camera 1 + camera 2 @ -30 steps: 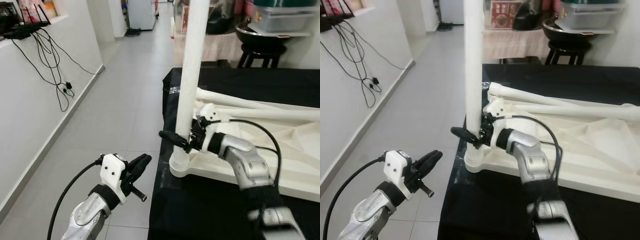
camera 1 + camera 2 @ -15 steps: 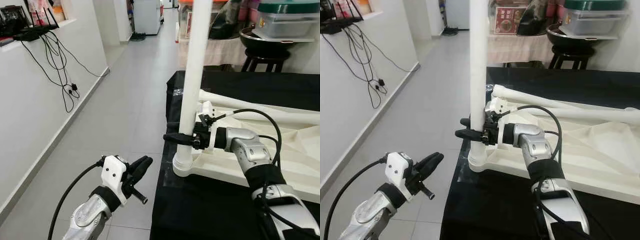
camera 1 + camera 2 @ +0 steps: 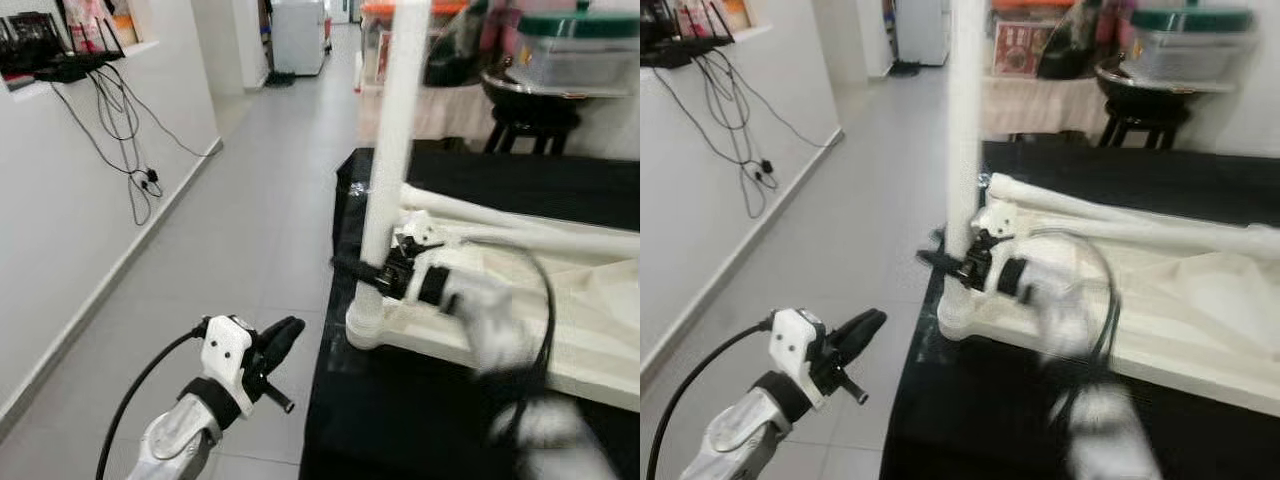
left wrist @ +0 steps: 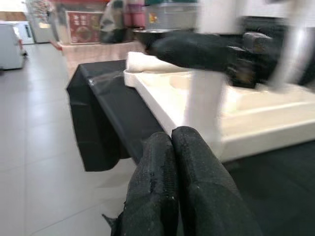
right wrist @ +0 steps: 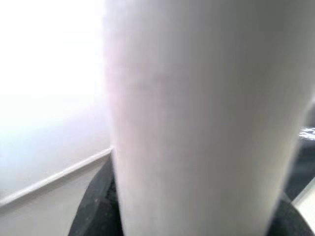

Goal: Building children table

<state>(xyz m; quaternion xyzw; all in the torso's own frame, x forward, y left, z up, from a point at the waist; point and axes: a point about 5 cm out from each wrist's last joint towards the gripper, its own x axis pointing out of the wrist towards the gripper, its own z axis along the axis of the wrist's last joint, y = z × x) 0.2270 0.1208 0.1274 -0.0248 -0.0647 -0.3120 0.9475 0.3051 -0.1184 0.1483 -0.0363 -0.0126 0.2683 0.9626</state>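
Black tabletop (image 3: 420,400) — leg (image 3: 392,150) inside right claw (image 3: 362,272)

A tabletop (image 3: 400,420) covered in black cloth carries the work. Directly on it lies an upturned white children's table panel (image 3: 590,330), its near corner close to the cloth's left edge. Loose white legs (image 3: 1120,215) lie across the panel. Grey tiled floor (image 3: 250,210) runs beside the tabletop.

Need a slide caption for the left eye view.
Right hand grips the upright white leg on the upturned tabletop; left hand waits.
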